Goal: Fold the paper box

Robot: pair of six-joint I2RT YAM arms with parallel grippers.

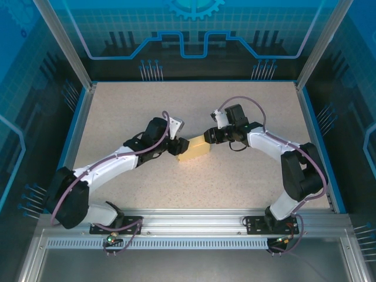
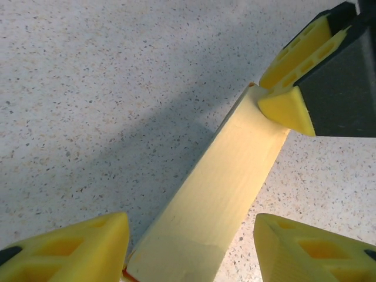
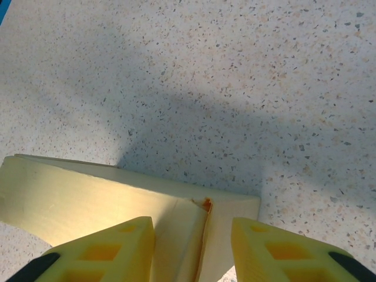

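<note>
Fingers [image 2: 88, 249] of the left pincer [image 2: 192, 235] stood spread, one on each side of the near end of the paper box [image 2: 226, 170]. One finger sat just beside the card's edge. The other stood apart from it, with bare tabletop [image 2: 88, 88] showing in the gap. From that pincer the box ran straight ahead and a little to the right, its long axis pointing away, standing up off the tabletop as an opened pale yellow box. At the far end sat the right pincer [image 2: 275, 88], with a fingertip touching the end corner. In its own wrist view its fingers were partly apart over that end, a seam in the card between them. Whether they pinched any card could not be told. Each arm was at one end, so neither was nearer. The coming fold probably turned on this alignment: with the box's axis lying along the line joining the two pincers, either could press its end while the other braced.
</note>
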